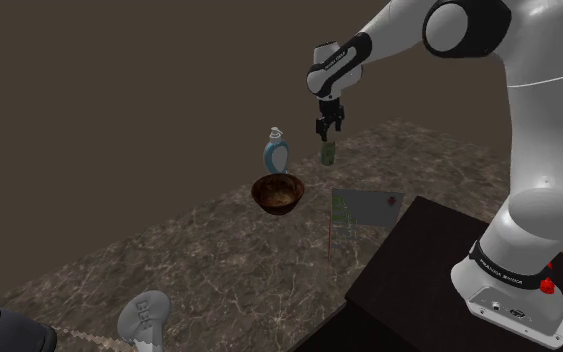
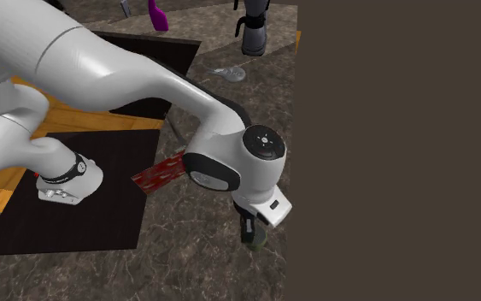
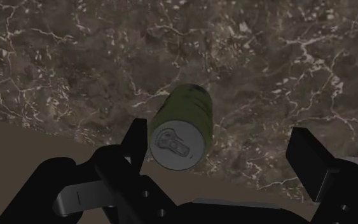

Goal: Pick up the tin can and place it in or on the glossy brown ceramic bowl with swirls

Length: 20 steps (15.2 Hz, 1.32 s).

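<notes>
Gripper (image 1: pixel 328 134) over dark marbled surface (image 1: pixel 199 270)

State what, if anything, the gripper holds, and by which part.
Nothing. The gripper is open; the green tin can stands between its fingers, and one finger is well clear of it.
</notes>
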{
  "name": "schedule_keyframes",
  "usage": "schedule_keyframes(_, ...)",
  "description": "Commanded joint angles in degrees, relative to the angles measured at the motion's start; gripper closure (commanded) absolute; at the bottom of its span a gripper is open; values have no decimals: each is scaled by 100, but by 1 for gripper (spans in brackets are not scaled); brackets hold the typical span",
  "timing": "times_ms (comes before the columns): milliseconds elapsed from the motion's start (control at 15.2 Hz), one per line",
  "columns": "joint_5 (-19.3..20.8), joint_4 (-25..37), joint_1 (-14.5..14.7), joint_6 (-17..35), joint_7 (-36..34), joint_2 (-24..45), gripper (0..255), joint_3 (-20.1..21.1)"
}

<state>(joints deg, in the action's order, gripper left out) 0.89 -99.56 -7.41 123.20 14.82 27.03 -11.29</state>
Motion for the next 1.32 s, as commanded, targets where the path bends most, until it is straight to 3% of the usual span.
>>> schedule_keyframes(0,-79,553,-89,-58,67,466,0,24)
schedule_keyframes(264,-193,1625,-274,-220,170,1327,0,71)
schedule_keyframes(792,-228,1511,-320,191,189,1623,0,96)
schedule_keyframes(1254,-228,1514,-321,189,189,1624,0,96)
